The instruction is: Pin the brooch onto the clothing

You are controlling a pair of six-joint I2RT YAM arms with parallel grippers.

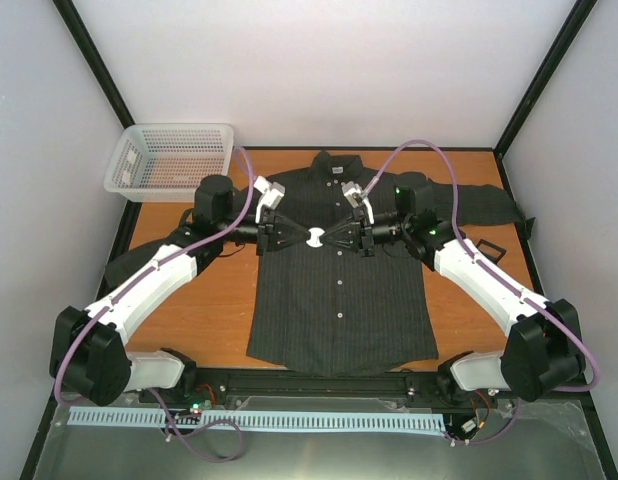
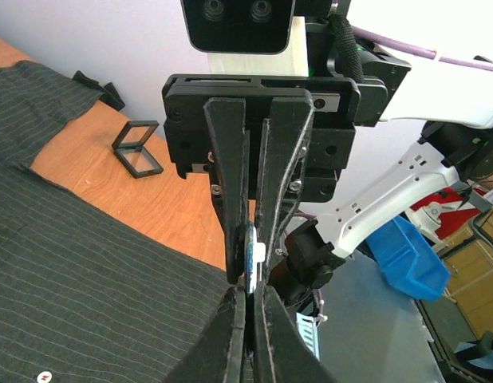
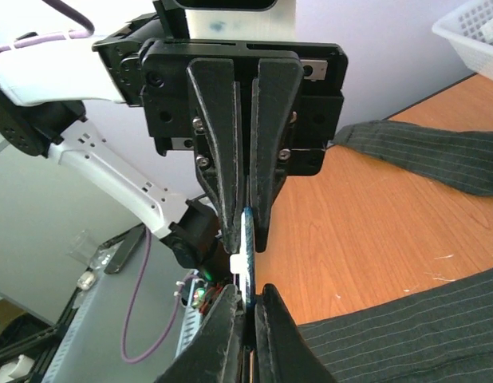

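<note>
The dark pinstriped shirt [image 1: 339,300] lies flat on the table, collar at the far side, its white buttons down the middle. The brooch [image 1: 315,237], a small white-backed disc with a blue edge, is held in the air above the shirt's chest. My left gripper [image 1: 295,238] is shut on its left side and my right gripper [image 1: 335,237] is shut on its right side, tip to tip. The left wrist view shows the brooch [image 2: 252,259] edge-on between my left gripper [image 2: 250,297] and the opposing fingers [image 2: 230,191]. The right wrist view shows the brooch [image 3: 248,243] between my two grippers, above the shirt [image 3: 422,335].
A white mesh basket [image 1: 169,160] stands at the far left corner. A small open black box [image 1: 486,247] lies on the table beside the shirt's right sleeve; it also shows in the left wrist view [image 2: 138,148]. A blue bin [image 2: 406,255] sits beyond the table.
</note>
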